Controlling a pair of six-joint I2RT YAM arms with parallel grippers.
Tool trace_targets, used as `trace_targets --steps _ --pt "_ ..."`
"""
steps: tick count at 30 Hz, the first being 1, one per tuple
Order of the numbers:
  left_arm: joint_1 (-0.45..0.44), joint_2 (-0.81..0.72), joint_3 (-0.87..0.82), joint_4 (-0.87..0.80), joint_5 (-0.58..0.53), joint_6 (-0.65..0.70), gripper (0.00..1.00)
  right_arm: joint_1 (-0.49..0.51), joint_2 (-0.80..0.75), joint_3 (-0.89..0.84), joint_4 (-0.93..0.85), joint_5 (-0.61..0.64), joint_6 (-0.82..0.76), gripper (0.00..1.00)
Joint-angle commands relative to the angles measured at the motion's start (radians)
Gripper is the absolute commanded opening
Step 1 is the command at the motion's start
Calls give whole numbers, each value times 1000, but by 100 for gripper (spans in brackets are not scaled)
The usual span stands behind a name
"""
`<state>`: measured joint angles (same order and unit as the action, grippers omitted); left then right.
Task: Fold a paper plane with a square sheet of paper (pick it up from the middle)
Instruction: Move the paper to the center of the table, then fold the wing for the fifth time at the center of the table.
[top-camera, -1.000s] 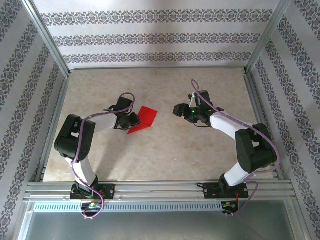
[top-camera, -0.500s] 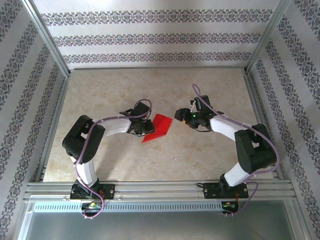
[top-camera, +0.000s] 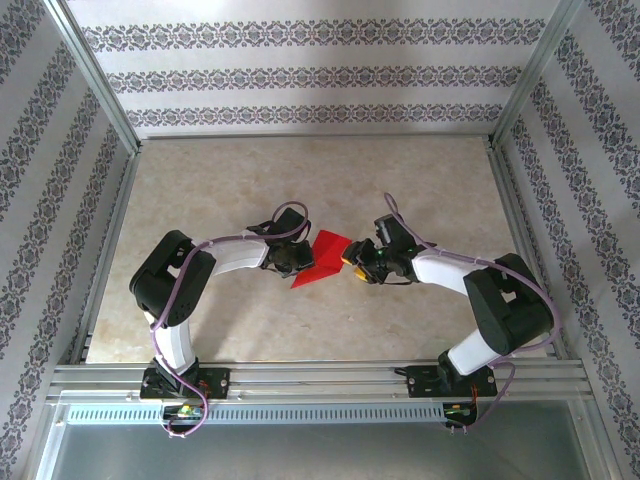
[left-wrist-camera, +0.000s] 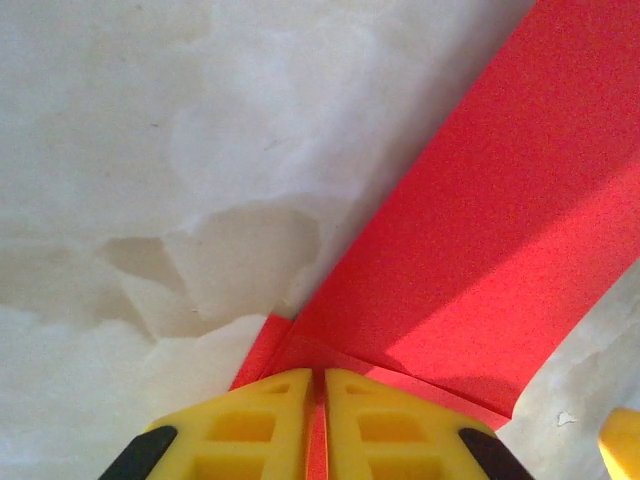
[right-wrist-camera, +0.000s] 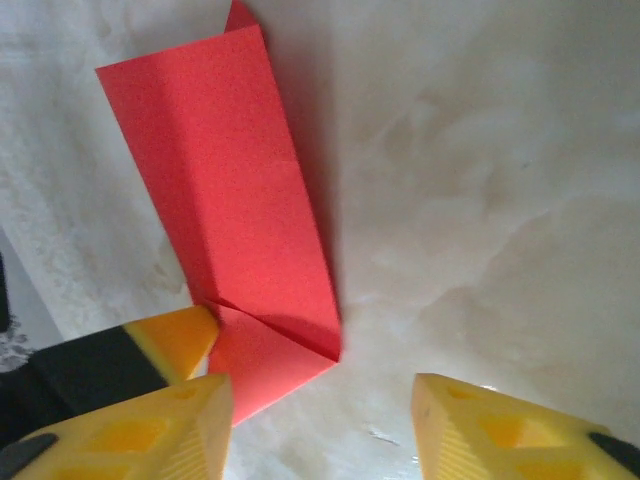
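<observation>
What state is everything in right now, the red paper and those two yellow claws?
Thin bright red paper sheet: folded and creased, pinched at one end, not yet a finished plane.
Yellow-fingered left gripper: shut on the paper.
Yellow-fingered right gripper: open, one finger beside the paper's corner, gripping nothing.

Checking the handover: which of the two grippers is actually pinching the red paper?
The left gripper: its jaws are closed on the red paper. The right gripper has its jaws apart, clamping nothing.

Near edge of red paper (left-wrist-camera: 470, 250) hidden between left fingers (left-wrist-camera: 255, 425).
</observation>
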<state>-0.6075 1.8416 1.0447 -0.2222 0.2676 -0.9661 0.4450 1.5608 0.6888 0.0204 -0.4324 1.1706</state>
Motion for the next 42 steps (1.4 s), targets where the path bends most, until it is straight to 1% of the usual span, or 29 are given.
trace_targets --steps 1,3,6,17,31,35,42 --pt "3 16 -33 -45 -42 -39 12 21 42 5 66 -11 105 42" --pt "5 15 -39 -39 -42 -50 11 27 68 6 93 -22 133 38" --pt "8 18 -42 -31 -33 -65 10 42 100 15 118 -40 158 35" --pt "11 27 -41 -20 -14 -74 9 76 125 23 128 -37 196 35" --pt "11 28 -45 -14 -3 -74 10 98 180 73 75 7 177 33" --pt "12 31 -47 -17 -2 -72 10 98 162 84 80 15 160 33" --pt "13 35 -49 -22 -7 -68 9 98 72 65 108 47 132 33"
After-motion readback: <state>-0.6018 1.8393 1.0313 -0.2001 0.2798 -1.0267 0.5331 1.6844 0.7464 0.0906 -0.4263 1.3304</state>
